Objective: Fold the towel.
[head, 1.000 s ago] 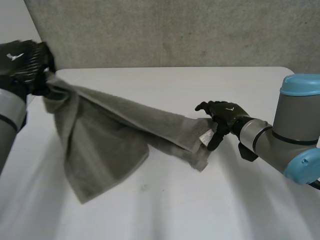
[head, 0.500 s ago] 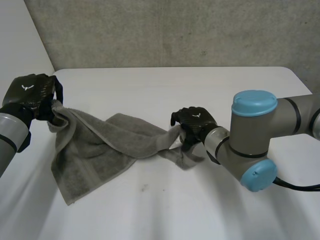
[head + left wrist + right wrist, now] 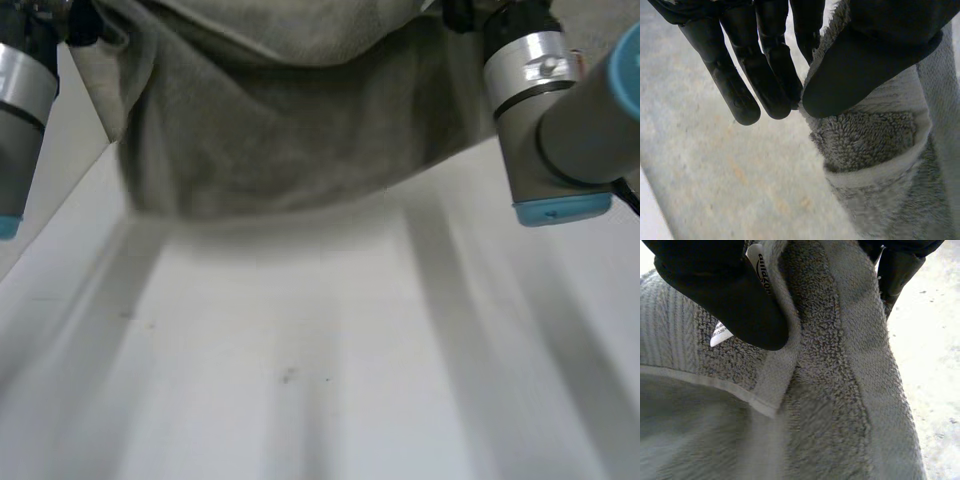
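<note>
Towel (image 3: 290,120): grey terry, strung across the top of the frame in the head view. It sags in the middle, and its lower edge hangs near the far part of the bench (image 3: 300,380). Cannot tell whether that edge clears the surface.

Left robot hand (image 3: 875,55): closed in a pinch, thumb against fingers (image 3: 765,75), with the towel's edge caught between them. Looks like a corner; a hem band shows just beyond the thumb tip. This end sits at the upper left of the head view.

Right robot hand (image 3: 715,295): thumb clamped onto the hem right beside a white label (image 3: 719,332), with the cloth doubled over under it. This end sits at the upper right of the head view.

Handling, as judged:
- Soft, limp and light, with no stiffness, so it droops wherever it is unsupported.
- The looped pile should grip well, so there is little risk of slipping.
- The hem and corners are the firmest places to take hold; the middle would only bunch.
- Nothing fragile.

Count: one towel, one label, two robot hands, one bench.
</note>
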